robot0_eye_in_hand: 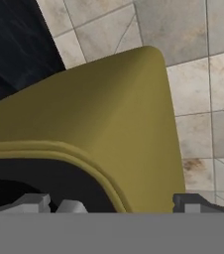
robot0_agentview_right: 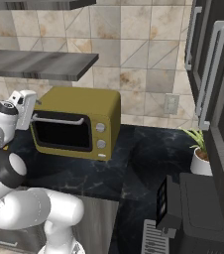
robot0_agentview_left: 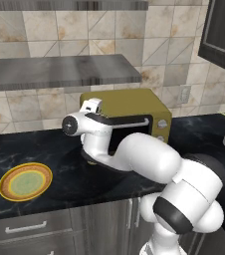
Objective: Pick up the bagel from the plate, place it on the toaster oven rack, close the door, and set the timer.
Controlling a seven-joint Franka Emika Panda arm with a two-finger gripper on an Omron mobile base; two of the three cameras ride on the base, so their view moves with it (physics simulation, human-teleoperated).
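Tool: the arm's two-finger tool (robot0_eye_in_hand: pixel 111 203) is sitting right up at the top front corner of the boxy olive-yellow toaster oven (robot0_agentview_left: pixel 134 107); jaws are spread wide, nothing between them, one dark tip (robot0_eye_in_hand: pixel 191 202) poking out past the oven's side and the other over the dark glass.

Arm: the white arm is reaching over the black marbled desk (robot0_agentview_left: pixel 59 154), and the hand is hanging just in front of the oven's upper left corner in the right base view.

Door: the dark glass door with olive-yellow frame (robot0_agentview_right: pixel 64 131) is looking shut from the right base view, silver bar handle (robot0_agentview_right: pixel 59 120) running across its top; the arm is covering a good chunk of it in the left base view.

Plate: the round plate with yellow-orange rim and pale green centre (robot0_agentview_left: pixel 25 181) is lying flat on the desk, well apart to the left of the oven, with nothing on it.

Bagel: can't tell where it's sitting.

Extras: a small potted plant in a white pot (robot0_agentview_right: pixel 201 156) is standing on the desk to the right.
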